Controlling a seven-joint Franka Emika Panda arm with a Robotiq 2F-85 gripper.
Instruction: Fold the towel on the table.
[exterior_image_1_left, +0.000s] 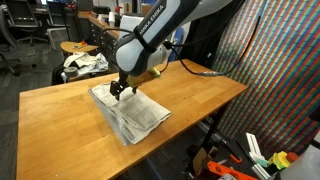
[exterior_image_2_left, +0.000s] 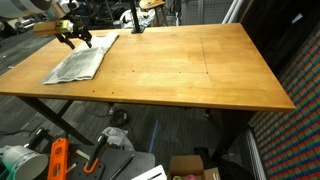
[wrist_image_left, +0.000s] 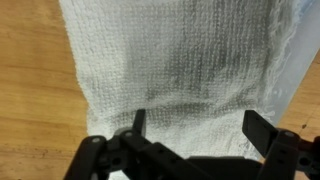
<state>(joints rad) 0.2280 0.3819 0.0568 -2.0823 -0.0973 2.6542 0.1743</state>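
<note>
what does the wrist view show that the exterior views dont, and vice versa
Only the wrist view shows the towel's woven texture close up. Only the exterior views show the whole table, the arm, the towel's outline near a table corner, and floor clutter below. All share the towel lying on the wooden tabletop with the gripper above one end.
</note>
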